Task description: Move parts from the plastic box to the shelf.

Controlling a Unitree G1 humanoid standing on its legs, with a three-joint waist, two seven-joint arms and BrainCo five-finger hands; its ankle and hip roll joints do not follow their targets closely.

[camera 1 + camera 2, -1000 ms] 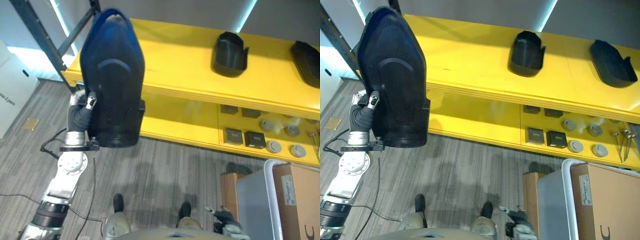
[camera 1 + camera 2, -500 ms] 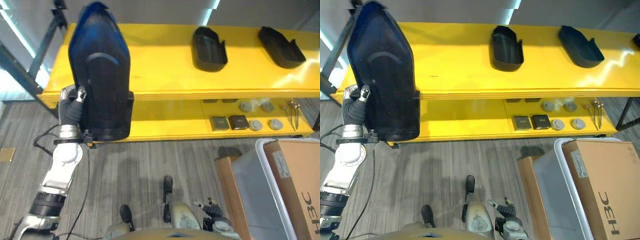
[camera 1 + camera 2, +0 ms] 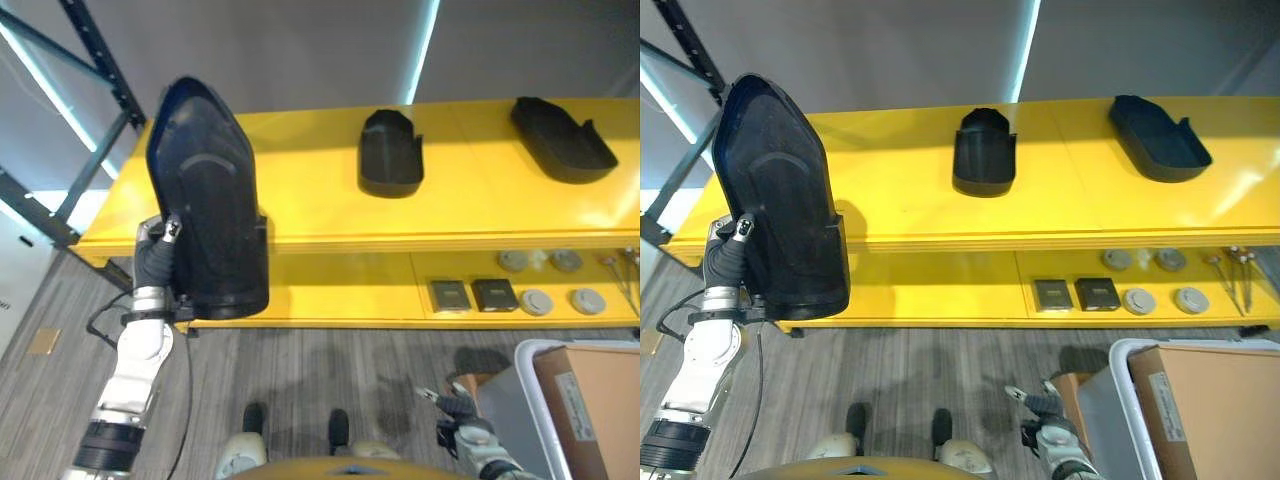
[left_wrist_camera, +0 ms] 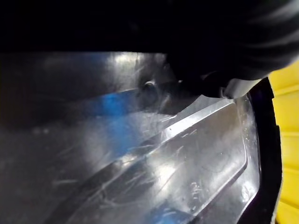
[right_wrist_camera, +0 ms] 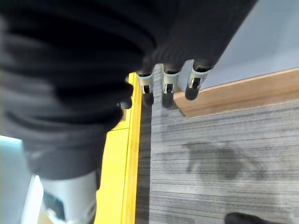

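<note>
Left eye view, left of frame: left hand (image 3: 160, 240) curled round the left edge of a large dark part (image 3: 210, 215), raised upright on an extended arm before the left end of the yellow shelf (image 3: 310, 215). Looks rigid, glossy and probably slippery; bulky but likely light, best gripped at the rim as now. Further right on the shelf top, two similar dark parts (image 3: 390, 152) (image 3: 562, 138). Lower right of frame: right hand (image 3: 455, 405), low over the floor, fingers relaxed and empty in the right wrist view.
</note>
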